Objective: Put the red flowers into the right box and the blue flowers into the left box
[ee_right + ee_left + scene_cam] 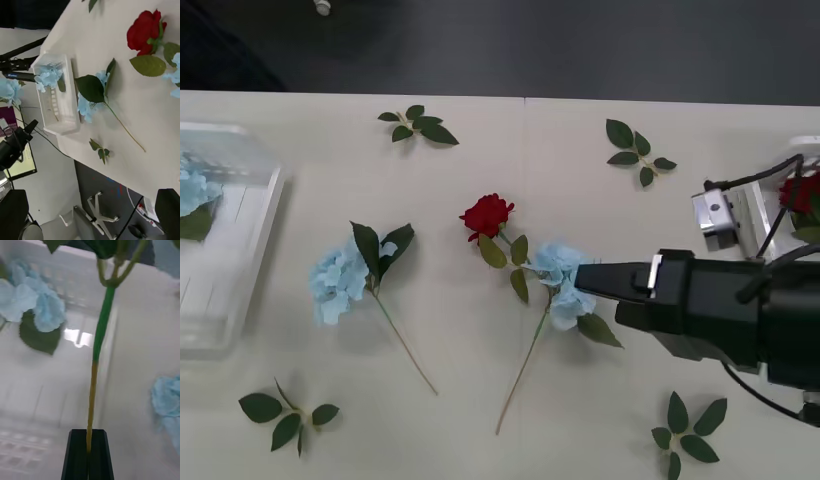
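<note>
The right gripper (580, 278) is stretched out high over mid-table, its black tip seen against a blue flower (560, 285) beside the red rose (487, 213) — finger state cannot be told. The left gripper (88, 452) is clamped on a flower stem (98, 337) above the left box (230, 290), which holds a blue cluster (192, 190). The right box (780, 195) holds a red bloom (802, 192). Another blue flower (340, 280) lies loose on open table.
</note>
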Controlling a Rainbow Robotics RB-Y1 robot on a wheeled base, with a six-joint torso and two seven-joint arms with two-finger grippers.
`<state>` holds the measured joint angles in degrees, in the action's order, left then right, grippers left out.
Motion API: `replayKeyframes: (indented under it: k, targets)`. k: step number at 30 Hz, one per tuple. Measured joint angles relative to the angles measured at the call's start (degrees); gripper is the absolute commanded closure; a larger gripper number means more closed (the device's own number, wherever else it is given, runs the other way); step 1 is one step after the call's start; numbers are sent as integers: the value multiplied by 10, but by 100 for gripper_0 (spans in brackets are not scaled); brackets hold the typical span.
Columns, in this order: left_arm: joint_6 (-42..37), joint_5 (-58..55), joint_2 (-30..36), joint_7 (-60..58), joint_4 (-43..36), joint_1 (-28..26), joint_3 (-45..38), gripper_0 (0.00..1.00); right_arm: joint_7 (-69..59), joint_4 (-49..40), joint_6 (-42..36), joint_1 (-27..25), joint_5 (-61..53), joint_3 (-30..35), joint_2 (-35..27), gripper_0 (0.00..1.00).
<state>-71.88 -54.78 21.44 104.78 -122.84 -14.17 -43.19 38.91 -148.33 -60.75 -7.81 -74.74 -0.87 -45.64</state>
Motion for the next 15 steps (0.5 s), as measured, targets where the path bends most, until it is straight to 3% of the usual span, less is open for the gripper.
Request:
replayKeyframes:
  k: [8, 15]
  targets:
    - [0, 65, 2, -52, 37, 12, 15, 98, -135, 0, 0, 52, 156, -126, 0, 0]
    - [4, 110, 7, -52, 127, 79, 18, 98, -250, 7, 0, 81, 299, -214, 1, 0]
